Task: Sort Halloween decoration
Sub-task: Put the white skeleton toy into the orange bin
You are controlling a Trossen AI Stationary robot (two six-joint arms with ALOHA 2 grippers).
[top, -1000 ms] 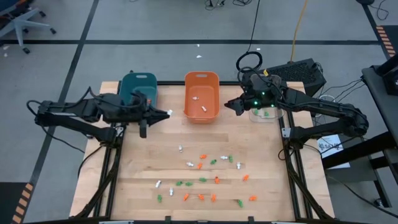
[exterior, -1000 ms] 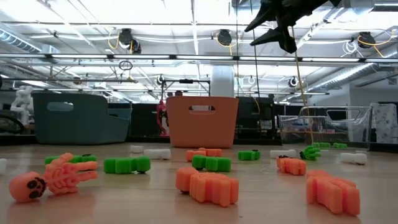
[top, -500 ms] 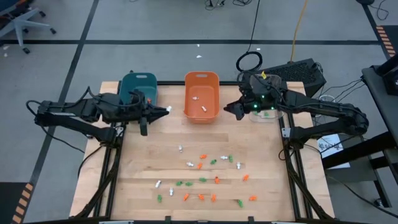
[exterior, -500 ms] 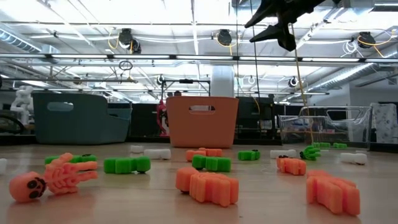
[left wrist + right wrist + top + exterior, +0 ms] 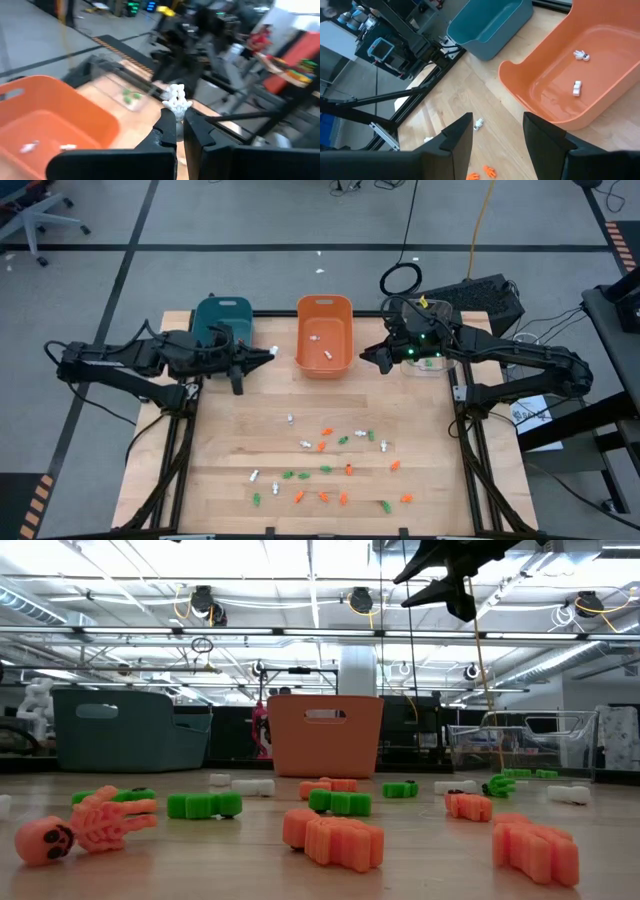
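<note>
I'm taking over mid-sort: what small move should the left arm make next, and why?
Probably carry on right over the orange plastic bin and release. The left end effector is shut on a small white skeleton trinket, just short of the bin's rim, and two white trinkets already lie inside.

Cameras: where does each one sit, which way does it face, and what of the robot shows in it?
High view: overhead, straight down on the table; both arms, left gripper, right gripper.
Low view: tabletop height, level across the trinkets; one gripper hangs at top.
Left wrist view: past its shut fingers, pinching a white trinket, toward the orange bin.
Right wrist view: down between open fingers at the orange bin and teal bin.
Shared: the orange bin shows in all four.
</note>
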